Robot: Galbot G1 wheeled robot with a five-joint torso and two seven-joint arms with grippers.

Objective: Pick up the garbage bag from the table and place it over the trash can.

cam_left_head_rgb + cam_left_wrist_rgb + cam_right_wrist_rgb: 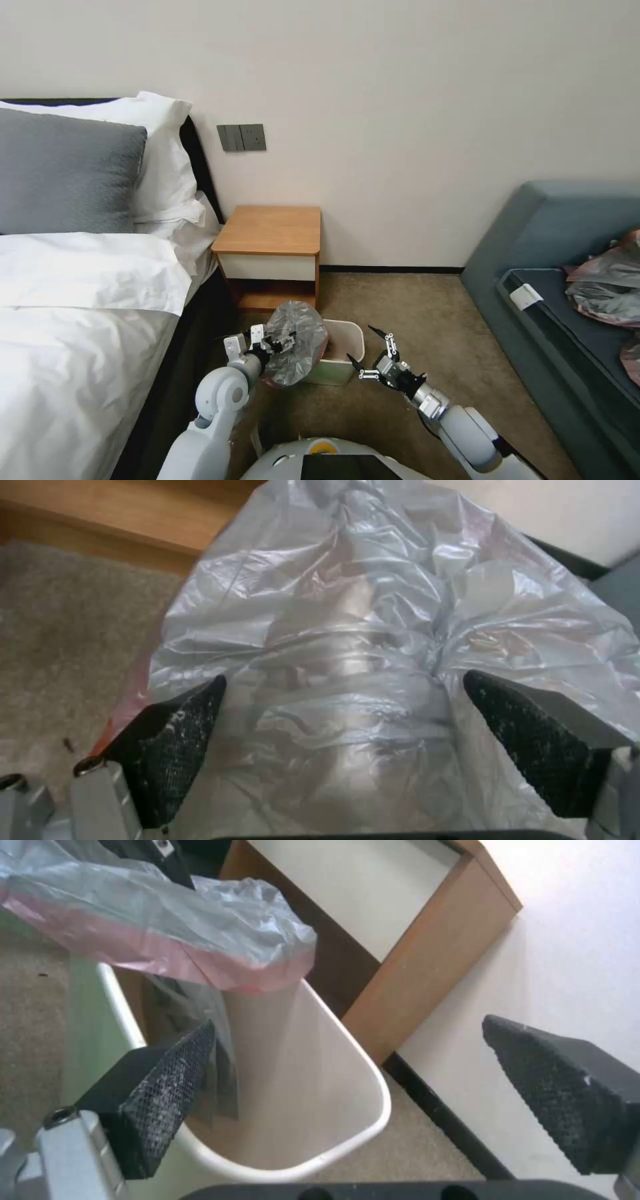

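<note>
The garbage bag [300, 340] hangs crumpled over the left end of the trash can [345, 341], a cream bin on the carpet in front of the table [270, 230]. My left gripper [273, 343] is open at the bag's left side. In the left wrist view its black pads [173, 740] stand wide apart with the bag [373, 630] spread between and beyond them. My right gripper [360, 343] is open just right of the bin. In the right wrist view it [347, 1080] hovers over the bin's rim [373, 1120], with the bag [167, 925] lying across the far end.
A bed [80, 320] with white linen runs along the left, close to my left arm. A blue-grey sofa [567, 267] on the right carries a heap of plastic bags [607, 280]. Open carpet [427, 320] lies between the bin and the sofa. The wall stands behind the table.
</note>
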